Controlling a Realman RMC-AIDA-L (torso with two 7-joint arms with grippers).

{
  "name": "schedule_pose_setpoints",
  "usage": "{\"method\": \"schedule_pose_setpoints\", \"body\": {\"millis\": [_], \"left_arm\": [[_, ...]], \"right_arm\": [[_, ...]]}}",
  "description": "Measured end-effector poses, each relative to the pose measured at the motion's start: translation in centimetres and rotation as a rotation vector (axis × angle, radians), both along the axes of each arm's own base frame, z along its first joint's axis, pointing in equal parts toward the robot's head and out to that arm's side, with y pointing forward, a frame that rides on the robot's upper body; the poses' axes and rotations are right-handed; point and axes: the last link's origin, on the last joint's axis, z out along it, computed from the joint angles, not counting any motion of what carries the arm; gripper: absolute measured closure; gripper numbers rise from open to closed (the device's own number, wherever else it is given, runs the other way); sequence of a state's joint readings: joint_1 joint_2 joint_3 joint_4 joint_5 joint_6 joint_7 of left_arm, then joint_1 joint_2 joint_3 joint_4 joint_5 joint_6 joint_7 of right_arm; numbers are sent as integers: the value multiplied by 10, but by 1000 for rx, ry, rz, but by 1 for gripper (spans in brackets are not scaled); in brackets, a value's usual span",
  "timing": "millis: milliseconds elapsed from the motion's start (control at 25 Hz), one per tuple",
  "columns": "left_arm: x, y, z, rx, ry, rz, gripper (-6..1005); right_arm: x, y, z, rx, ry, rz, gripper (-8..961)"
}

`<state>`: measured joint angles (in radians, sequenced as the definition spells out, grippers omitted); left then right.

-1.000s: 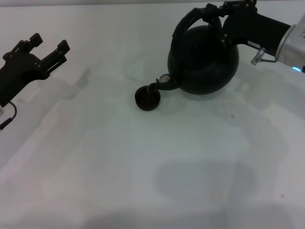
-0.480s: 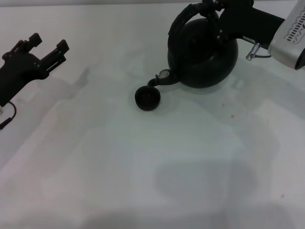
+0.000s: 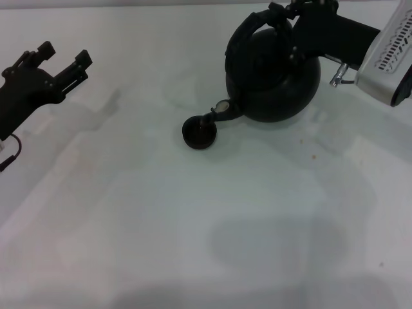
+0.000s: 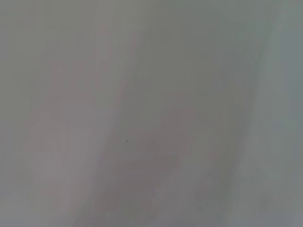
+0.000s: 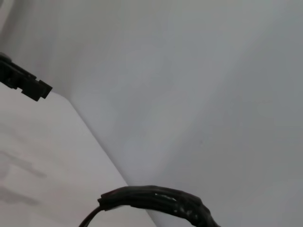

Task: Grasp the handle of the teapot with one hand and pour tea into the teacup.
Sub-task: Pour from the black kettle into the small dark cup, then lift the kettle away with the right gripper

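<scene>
At the far left of the head view, in the upper left of the frame, the left claw (image 3: 63,59) hangs above the pale surface (image 3: 193,225) with its two black fingers (image 3: 80,61) spread apart and nothing between them. A thin cable trails from its arm at the left edge. Its own wrist view shows only blurred grey-white surface, with no object in it.

Moving right, the teacup (image 3: 199,132) sits on the surface a little left of centre in the upper half of the frame: small, low, round and dark. Directly beside it, up and to the right, the spout (image 3: 221,111) of the teapot (image 3: 273,76) points down toward the cup's rim; its tip looks to be at or just over the rim, though whether the two touch cannot be told. The teapot, large, round and matte black, fills the upper right of the frame and is tipped toward the cup.

Over the pot arches the handle (image 3: 248,29), a thick black hoop. At its top right the right claw (image 3: 290,14) is clenched around the handle, its black body running right into a white arm housing (image 3: 386,58) with a perforated panel at the right edge. In the right wrist view, the wrapped-looking handle (image 5: 161,201) curves along the bottom, and the tip of the left claw (image 5: 23,80) shows at the left edge.

No brand, label or readable writing shows on anything.
</scene>
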<state>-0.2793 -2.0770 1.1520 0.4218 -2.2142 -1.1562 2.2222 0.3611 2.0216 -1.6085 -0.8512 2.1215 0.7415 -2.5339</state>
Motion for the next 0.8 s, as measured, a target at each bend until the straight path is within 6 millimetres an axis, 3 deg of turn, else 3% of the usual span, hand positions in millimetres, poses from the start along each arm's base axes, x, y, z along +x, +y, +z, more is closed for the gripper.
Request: {"method": "schedule_pose_setpoints", "body": {"millis": [800], "left_arm": [[-2,-1,0,15,23,-4,135]], "right_arm": [[-16,2,-12,50,-112,48,841]]}}
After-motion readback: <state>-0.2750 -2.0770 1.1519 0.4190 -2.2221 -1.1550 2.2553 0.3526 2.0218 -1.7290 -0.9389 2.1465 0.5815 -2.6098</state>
